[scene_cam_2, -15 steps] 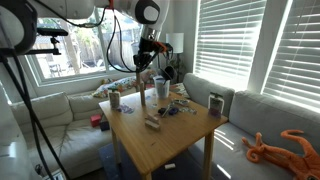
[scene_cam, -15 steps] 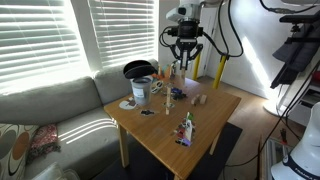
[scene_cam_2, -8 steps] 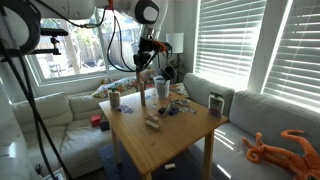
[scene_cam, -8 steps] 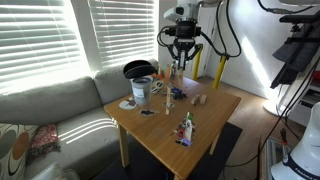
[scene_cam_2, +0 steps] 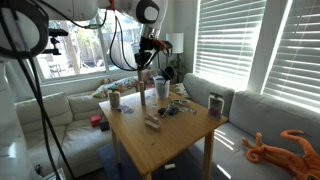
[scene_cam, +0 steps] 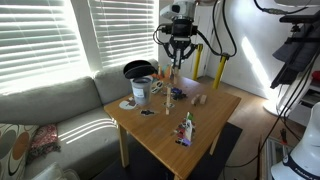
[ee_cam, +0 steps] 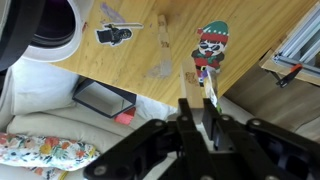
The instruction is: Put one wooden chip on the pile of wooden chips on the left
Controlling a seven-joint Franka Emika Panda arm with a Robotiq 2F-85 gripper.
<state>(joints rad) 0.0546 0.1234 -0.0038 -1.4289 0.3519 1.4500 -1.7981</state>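
One wooden chip point(ee_cam: 187, 92) shows in the wrist view as a light-tan bar pinched between the dark fingers of the gripper point(ee_cam: 198, 118). The jaws are clenched on it. Only the part beyond the fingertips shows, and the rest is hidden between them. Part of the chip overlaps the green-and-white bottle point(ee_cam: 210, 45) standing on the table point(ee_cam: 250, 30) far below, so its outline is hard to separate there.

In both exterior views the gripper point(scene_cam: 178, 62) point(scene_cam_2: 143, 68) hangs well above the table point(scene_cam: 170, 140) point(scene_cam_2: 160, 135), near its far edge. The chip shows just below the fingers in both.

A loose tan piece point(ee_cam: 162, 20) stands on the wood near the top of the wrist view. The white cup point(ee_cam: 70, 40), dark inside, is cut off by the top left corner. Small tan pieces point(scene_cam: 199, 99) lie on the table in an exterior view, but whether they form a pile cannot be told. The cup point(scene_cam: 141, 92) and the bottle point(scene_cam: 186, 128) also stand there, well apart.

Beyond the table edge, the wrist view shows a dark flat thing point(ee_cam: 100, 95) and a flowered cushion point(ee_cam: 40, 155), both partly hidden
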